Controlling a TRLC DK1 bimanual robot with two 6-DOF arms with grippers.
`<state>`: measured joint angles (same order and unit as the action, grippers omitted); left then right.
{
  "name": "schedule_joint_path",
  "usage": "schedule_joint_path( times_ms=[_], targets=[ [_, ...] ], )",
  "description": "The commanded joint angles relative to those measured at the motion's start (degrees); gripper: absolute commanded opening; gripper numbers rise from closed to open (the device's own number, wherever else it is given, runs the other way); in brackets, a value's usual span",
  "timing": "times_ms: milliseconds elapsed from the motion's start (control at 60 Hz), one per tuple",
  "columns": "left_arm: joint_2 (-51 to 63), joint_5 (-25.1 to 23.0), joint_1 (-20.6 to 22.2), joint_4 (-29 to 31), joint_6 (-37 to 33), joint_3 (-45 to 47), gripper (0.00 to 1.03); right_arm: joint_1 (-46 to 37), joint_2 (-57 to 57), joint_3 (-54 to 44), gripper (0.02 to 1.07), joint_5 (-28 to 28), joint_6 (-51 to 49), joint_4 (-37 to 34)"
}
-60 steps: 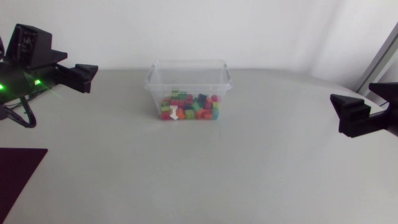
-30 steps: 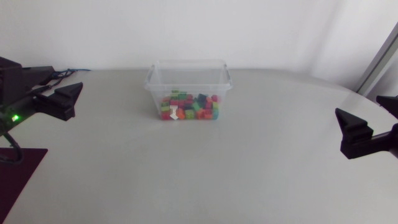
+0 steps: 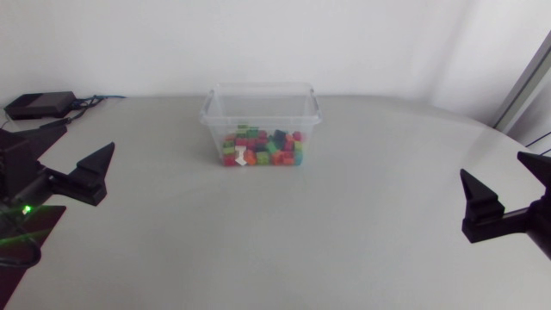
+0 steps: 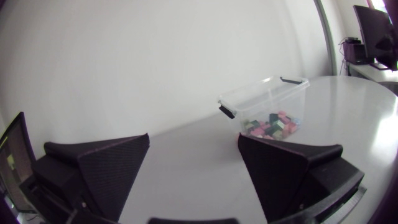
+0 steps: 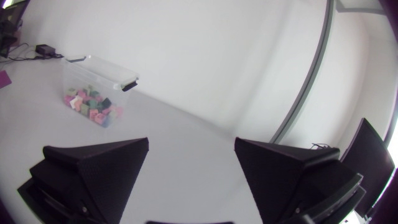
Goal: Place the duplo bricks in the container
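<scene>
Looking light and rigid, the duplo bricks (image 3: 261, 148) want pinching across flat sides; fingers (image 4: 106, 168) of left gripper (image 4: 193, 138) and right gripper (image 5: 191, 142) spread empty.

From my station I see a pale grey tabletop (image 3: 344, 224), matte and smooth, lit evenly by soft, diffuse light with only faint shadows. Its far edge runs along a plain white wall (image 3: 362, 39) that fills the background of the head view and both wrist views. At the far left corner of the tabletop sits a small black box (image 3: 39, 105), with thin dark cables (image 3: 88, 100) trailing from it along the wall. A dark maroon mat (image 3: 26, 237) lies at the near left edge. On the right a slanted grey post (image 3: 525, 73) rises beside the white wall.
</scene>
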<state>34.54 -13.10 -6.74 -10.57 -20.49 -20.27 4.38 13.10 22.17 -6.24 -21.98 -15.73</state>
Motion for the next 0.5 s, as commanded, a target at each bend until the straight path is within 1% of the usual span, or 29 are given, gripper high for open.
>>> schedule_joint_path(
  times_ms=[0,183,483],
  targets=[
    [-2.03,-0.43,-0.29,-0.86,1.24,2.52,0.99,-0.08,-1.50,-1.78,1.02,-0.53,-1.67,1.14],
    [-5.98,-0.43,-0.46,-1.47,0.89,6.47,0.99,0.45,-5.19,-4.68,1.02,-0.53,-2.19,1.40],
    [-15.01,3.85,1.82,2.33,7.09,10.84,0.99,-1.08,-7.69,-10.22,1.02,1.61,5.45,5.93]
  ],
)
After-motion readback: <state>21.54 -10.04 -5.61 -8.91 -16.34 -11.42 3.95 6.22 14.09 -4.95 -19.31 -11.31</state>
